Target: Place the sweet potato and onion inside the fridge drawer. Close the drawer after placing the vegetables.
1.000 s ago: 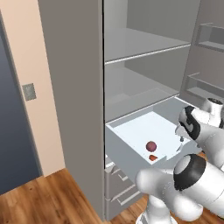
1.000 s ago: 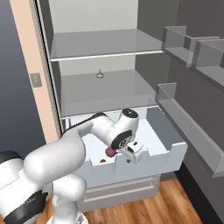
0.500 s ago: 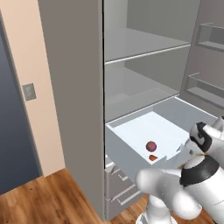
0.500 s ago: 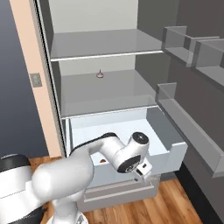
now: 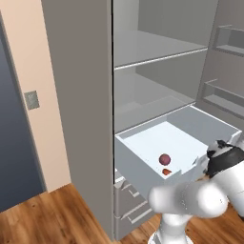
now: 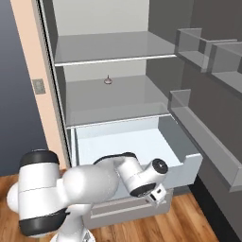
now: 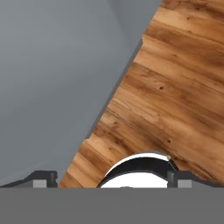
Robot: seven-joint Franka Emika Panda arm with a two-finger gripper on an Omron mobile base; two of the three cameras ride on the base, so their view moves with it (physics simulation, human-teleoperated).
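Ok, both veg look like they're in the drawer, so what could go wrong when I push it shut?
The onion lies loose on the fridge drawer floor near the sweet potato; a hard shove could send it rolling. In the hand view, the claw faces the wood floor beside a grey panel, so the push may glance off.

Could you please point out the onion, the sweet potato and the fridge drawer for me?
onion [image 5: 164, 158]: left base view, middle of the round ball.
sweet potato [image 5: 167, 171]: left base view, its visible orange top.
fridge drawer [image 6: 188, 168]: right base view, front right wall.
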